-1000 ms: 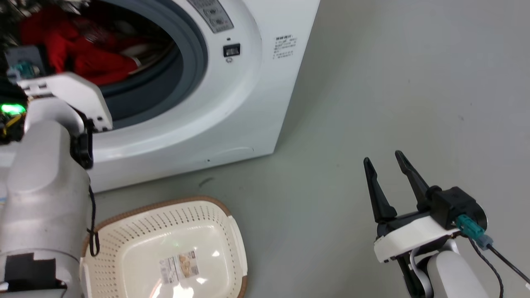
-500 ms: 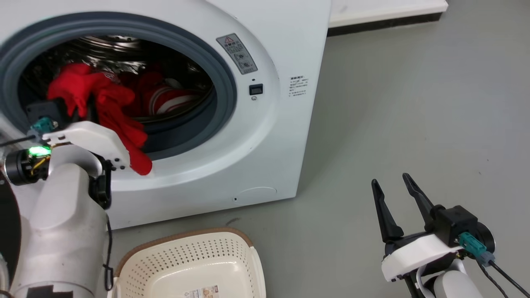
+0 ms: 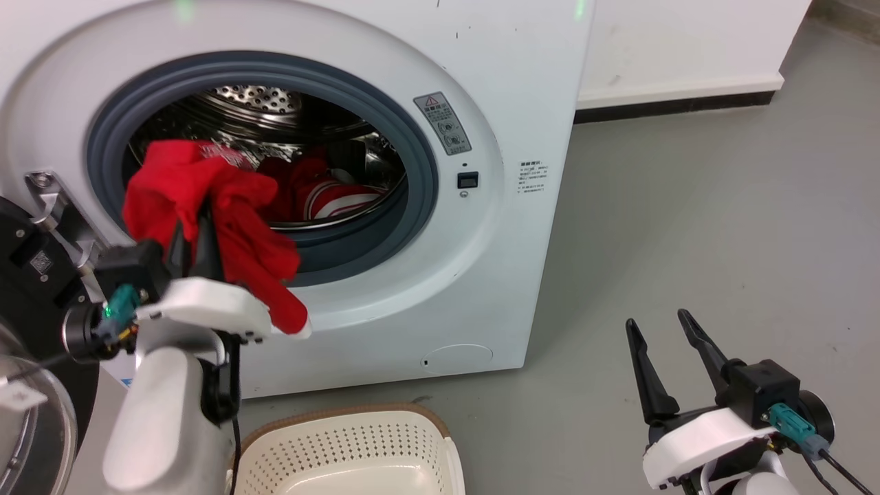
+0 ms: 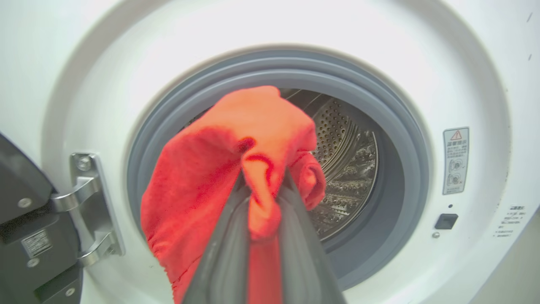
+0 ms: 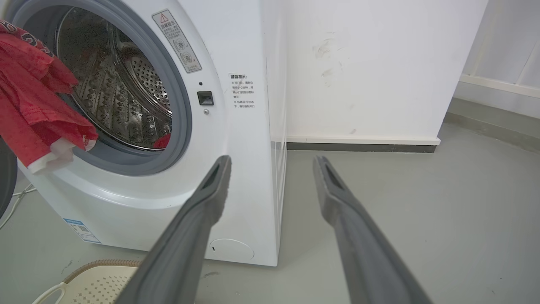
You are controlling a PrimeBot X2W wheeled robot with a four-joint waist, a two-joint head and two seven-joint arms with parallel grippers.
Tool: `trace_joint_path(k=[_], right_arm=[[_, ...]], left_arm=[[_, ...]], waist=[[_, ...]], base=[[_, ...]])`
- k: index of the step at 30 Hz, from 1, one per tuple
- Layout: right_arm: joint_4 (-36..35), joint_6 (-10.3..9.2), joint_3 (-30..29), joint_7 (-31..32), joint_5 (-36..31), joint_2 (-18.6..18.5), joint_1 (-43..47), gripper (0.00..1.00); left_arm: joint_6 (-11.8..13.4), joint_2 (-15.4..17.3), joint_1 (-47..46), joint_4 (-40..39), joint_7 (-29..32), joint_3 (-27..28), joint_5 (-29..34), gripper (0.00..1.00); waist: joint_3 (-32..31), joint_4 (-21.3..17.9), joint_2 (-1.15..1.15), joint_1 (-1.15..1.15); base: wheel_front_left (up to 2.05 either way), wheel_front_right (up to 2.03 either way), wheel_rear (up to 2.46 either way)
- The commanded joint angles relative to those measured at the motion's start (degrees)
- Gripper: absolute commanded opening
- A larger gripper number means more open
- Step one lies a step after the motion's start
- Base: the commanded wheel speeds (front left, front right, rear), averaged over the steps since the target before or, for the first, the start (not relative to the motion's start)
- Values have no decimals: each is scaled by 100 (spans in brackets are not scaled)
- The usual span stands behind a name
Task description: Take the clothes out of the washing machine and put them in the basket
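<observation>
The robot's left gripper (image 3: pixel 194 220) holds a bunch of the clothes (image 3: pixel 206 199), bright red fabric, just in front of the open mouth of the washing machine (image 3: pixel 522 82). Its jaws are closed narrowly on a fold of the cloth. In the left wrist view the fabric (image 4: pixel 202 177) is pinched between the two dark fingers (image 4: pixel 228 253) and spills over their tips.

The held bunch hangs at the lower left of the opening. It crosses the grey rubber ring (image 3: pixel 419 172), and one end trails down onto the white front panel below. More red cloth with white stripes (image 3: pixel 330 196) lies deeper in the perforated steel drum (image 3: pixel 261 100). It cannot be told whether that is the same piece as the one held.

The black-rimmed door (image 3: pixel 20 261) stands swung open at the machine's left, on a metal hinge (image 3: pixel 48 199).

The cream basket (image 3: pixel 357 440), with its brown rim, stands on the grey floor (image 3: pixel 687 240) at the foot of the machine. It is below the held cloth and apart from it, and the part of it in view holds nothing.

The right gripper (image 3: pixel 656 320) hangs over the floor well to the right of the machine, its jaws spread wide and holding nothing. In the right wrist view the clothes (image 5: pixel 29 109) hang at the left edge, and the basket's corner (image 5: pixel 97 283) shows at the bottom.
</observation>
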Motion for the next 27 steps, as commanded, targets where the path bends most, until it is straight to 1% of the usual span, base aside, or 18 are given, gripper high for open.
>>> trace_joint_path(k=[1, 5, 9, 11, 14, 16, 20, 23, 27], right_arm=[[-65, -4, -14, 36, -29, 4, 99, 100], [-188, -4, -45, 119, -56, 5, 211, 100], [-293, -4, -37, 196, -93, 5, 311, 100], [-334, -4, -39, 224, -98, 5, 316, 100], [-397, -4, -46, 260, -113, 5, 343, 100], [-424, -4, -45, 276, -126, 5, 348, 100], [-513, -4, -23, 282, -155, 4, 262, 100], [-556, -4, 3, 255, -147, 5, 141, 100], [-578, -4, 34, 210, -135, 4, -29, 100]], left_arm=[[52, -48, 281, -336, -13, -20, 29, 0], [215, -206, 1102, -1353, 67, -122, 78, 0], [396, -367, 2000, -2232, 268, -184, -16, 0], [499, -448, 2434, -2548, 370, -205, -73, 0], [619, -538, 3029, -2780, 528, -277, -174, 0], [646, -575, 3290, -2732, 574, -313, -301, 0], [600, -652, 3549, -2230, 552, -458, -496, 0], [520, -676, 3394, -1609, 443, -576, -654, 0], [406, -714, 2934, -711, 275, -751, -774, 0]], waist=[[-61, 54, 0, 1], [-139, 124, 0, 1], [-155, 152, 0, 1], [-150, 167, 0, 1], [-113, 206, 0, 1], [-63, 240, 0, 1], [174, 302, 0, 1], [434, 340, 0, 1], [856, 364, 0, 1]], base=[[0, 0, 0], [0, 0, 0], [0, 0, 0], [0, 0, 0], [0, 0, 0], [0, 0, 0], [0, 0, 0], [0, 0, 0], [0, 0, 0]])
